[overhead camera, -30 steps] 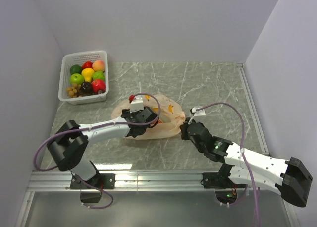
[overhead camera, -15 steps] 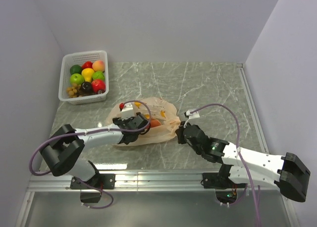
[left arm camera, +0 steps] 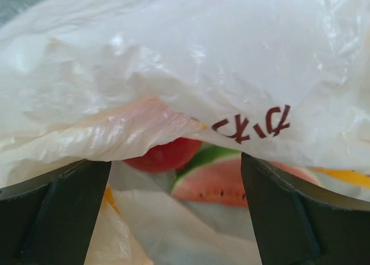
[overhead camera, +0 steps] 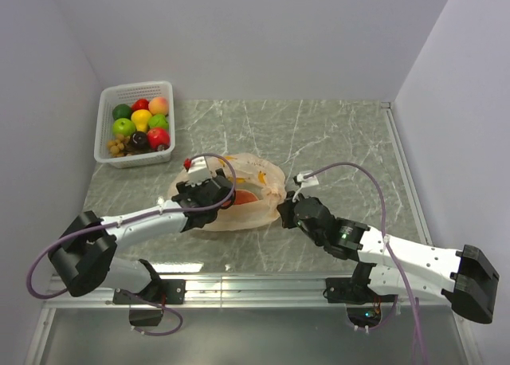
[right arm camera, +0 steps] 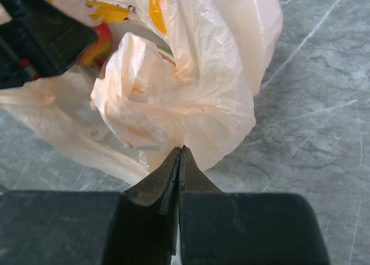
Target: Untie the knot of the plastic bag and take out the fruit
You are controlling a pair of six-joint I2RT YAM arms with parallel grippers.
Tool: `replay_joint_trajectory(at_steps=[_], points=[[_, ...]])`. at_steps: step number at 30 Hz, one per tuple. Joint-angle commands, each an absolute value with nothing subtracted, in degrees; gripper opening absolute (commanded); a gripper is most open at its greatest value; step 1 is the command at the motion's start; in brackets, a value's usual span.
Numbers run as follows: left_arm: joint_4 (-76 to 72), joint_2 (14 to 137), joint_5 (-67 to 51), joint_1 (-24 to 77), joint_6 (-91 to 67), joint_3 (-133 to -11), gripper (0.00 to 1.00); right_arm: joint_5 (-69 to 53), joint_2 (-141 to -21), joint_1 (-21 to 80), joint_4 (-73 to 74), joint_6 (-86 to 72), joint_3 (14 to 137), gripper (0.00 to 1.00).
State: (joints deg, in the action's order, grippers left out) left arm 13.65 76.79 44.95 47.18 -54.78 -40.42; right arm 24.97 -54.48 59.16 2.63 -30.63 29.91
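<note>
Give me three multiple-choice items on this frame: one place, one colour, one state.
1. The white basket sits: A) right of the plastic bag B) in the far-left corner C) between the arm bases.
2. Rind of the watermelon wedge in the bag: A) blue B) black C) green.
3. The left claw is: A) open B) shut on a fruit C) out of view.
Answers: 1 B, the top view shows it far left; 2 C, green edge in the left wrist view; 3 A, its jaws stand wide apart at the bag's mouth.
</note>
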Motion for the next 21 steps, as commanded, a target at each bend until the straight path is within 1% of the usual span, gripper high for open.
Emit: replay_joint_trajectory(at_steps=[1,5,12,15,16,18,19,21], points=[[10.63,80.05,48.77,46.06,-54.84,-43.93,0.99,24.44,-54.67,59.85,1.67,-29.18,33.48,0.0],[9.85,84.97,50.8,44.22,-54.76,-46.05,0.99,21.72,-57.03,60.21,0.18,-28.3,34.62,0.0],[9.49,92.19,48.96,40.96,-53.18,-50.35,0.99,19.78,-60.99,61.87,0.09,-28.65,35.6,0.0],[8.61,94.48,48.69,40.87,-51.77,-51.41,0.95,19.77,-61.79,62.31,-2.11,-29.18,35.42,0.0],[8.53,95.7,48.52,40.78,-51.51,-51.68,0.9,19.86,-61.96,62.4,-2.46,-29.44,35.42,0.0],[8.0,96.85,47.82,40.26,-50.46,-52.47,0.84,19.86,-62.31,62.4,-2.72,-29.62,35.51,0.0],[8.09,97.64,47.73,40.17,-50.19,-52.73,0.75,20.12,-62.49,62.4,-2.9,-29.62,35.51,0.0],[9.57,97.65,46.59,40.17,-49.49,-53.52,0.61,21.0,-62.58,62.4,-2.99,-29.53,35.33,0.0]])
